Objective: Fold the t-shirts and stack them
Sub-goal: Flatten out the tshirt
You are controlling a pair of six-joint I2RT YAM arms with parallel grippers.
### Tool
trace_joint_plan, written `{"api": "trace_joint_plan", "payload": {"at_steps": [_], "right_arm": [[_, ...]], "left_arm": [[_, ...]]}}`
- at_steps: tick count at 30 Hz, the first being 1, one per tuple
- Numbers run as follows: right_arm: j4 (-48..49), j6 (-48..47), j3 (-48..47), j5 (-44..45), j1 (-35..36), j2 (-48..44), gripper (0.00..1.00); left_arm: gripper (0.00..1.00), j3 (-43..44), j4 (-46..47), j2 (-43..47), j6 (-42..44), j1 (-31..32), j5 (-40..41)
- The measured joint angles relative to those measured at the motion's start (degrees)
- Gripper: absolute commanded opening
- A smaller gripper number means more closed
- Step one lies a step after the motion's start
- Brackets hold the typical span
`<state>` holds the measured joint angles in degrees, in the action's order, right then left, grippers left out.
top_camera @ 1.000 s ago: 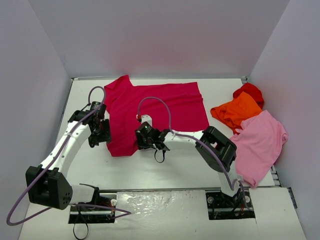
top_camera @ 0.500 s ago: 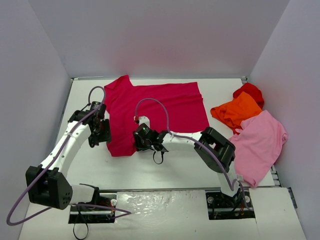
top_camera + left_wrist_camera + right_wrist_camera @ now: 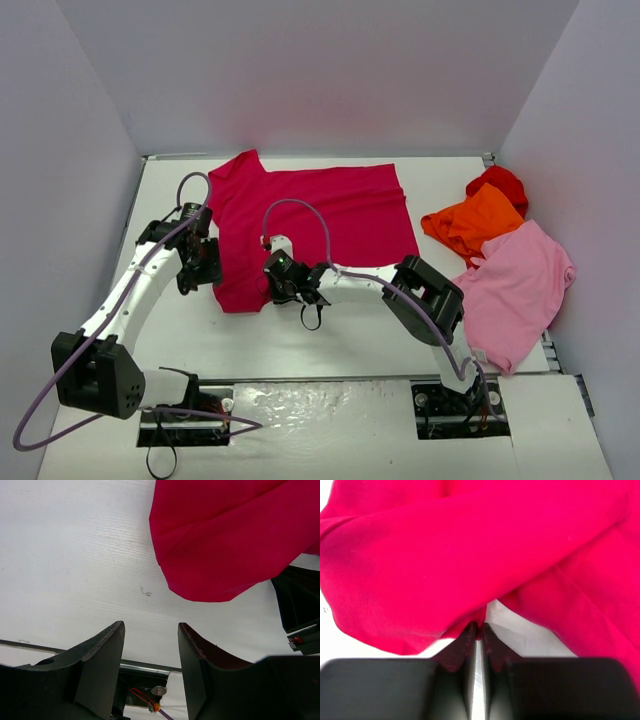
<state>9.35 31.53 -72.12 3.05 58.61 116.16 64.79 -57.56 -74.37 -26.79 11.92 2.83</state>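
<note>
On the left, the left gripper (image 3: 150, 630) hangs open, nothing between its fingers, just short of the crimson t-shirt (image 3: 320, 215) spread flat mid-table. Centre, the right gripper (image 3: 479, 626) is clamped on the near hem. Looks like the first fold setting up: left must bite its corner, then both lift together. Far right, the orange shirt (image 3: 475, 222) and light pink shirt (image 3: 515, 285) wait

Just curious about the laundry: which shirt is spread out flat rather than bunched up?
The crimson-magenta t-shirt; the orange shirt, light pink shirt and bright red shirt lie heaped together at the right.
</note>
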Motion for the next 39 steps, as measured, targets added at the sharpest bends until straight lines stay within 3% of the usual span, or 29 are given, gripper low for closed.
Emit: {"api": "trace_joint_plan", "payload": {"at_steps": [9,16,25,28,29,36,39], "right_arm": [[-1.9,0.4,1.6,-1.3,0.8,-1.8,0.0],[-10.4,0.6,2.0,-4.3,8.8,-5.3,0.0],[-12.9,2.7,-2.4,-9.0,15.3,-5.9,0.0],[-12.2,3.2,-3.3,-10.4,15.8,-5.9,0.44],[-11.9,3.3,-3.3,-10.7,15.9,-5.9,0.53],[-11.7,3.6,-3.4,-9.3,16.1,-6.7,0.58],[-11.9,3.4,-3.1,-6.7,15.7,-8.7,0.52]], "left_arm": [[0.44,0.0,0.0,0.0,0.5,0.0,0.0],[0.44,0.0,0.4,0.0,0.6,0.0,-0.1],[0.44,-0.9,0.9,0.5,0.7,0.0,-0.5],[0.44,-1.5,0.9,1.0,0.9,0.0,-0.5],[0.44,-1.7,0.9,1.2,1.0,0.0,-0.5],[0.44,-2.1,0.8,1.9,1.3,0.0,-0.5],[0.44,-2.1,0.8,2.0,1.3,0.0,-0.6]]}}
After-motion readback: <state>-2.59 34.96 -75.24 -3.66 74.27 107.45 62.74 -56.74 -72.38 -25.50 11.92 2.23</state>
